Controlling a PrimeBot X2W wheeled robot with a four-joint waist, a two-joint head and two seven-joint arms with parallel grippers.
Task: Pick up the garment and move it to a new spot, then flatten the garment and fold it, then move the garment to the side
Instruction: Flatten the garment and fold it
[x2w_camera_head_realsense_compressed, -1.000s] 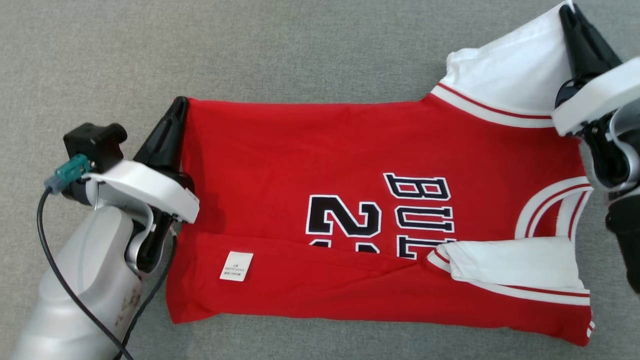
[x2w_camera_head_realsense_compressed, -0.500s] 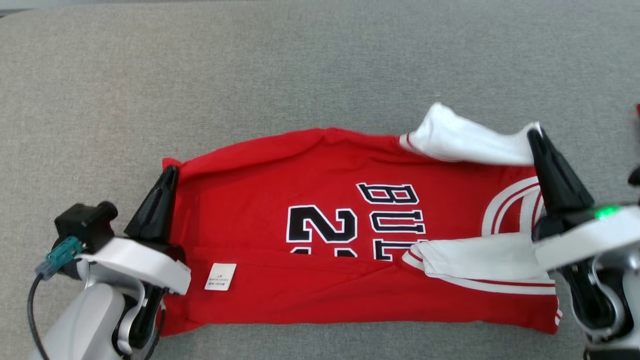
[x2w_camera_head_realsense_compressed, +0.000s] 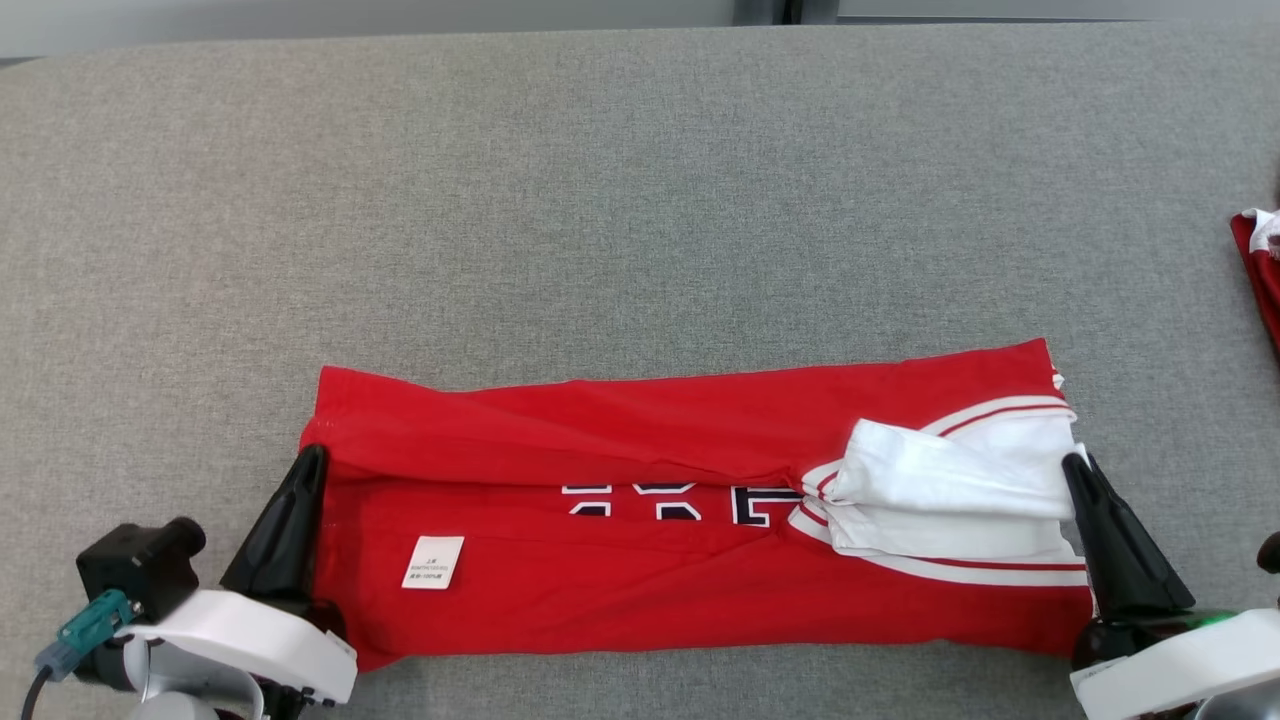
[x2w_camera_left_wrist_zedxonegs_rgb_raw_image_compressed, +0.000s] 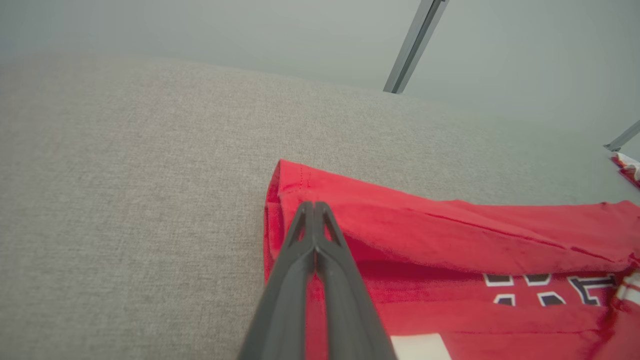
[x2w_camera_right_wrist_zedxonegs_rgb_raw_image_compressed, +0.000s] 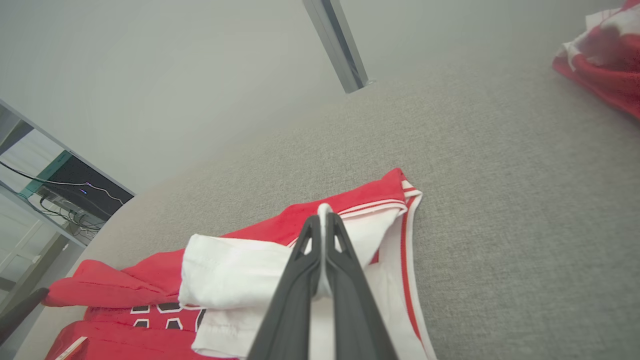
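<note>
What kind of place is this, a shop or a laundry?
Likely a lab or test room: a grey cloth-covered table, a metal post against a bare wall, and a rack of electronics with loose cables.

The garment (x2w_camera_head_realsense_compressed: 650, 580) is now folded forward over its lettering (x2w_camera_head_realsense_compressed: 680, 503).

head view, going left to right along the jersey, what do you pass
left gripper → white tag → black lettering → white sleeve → right gripper → second red garment at the right edge; the red jersey spans from gripper to gripper
</note>
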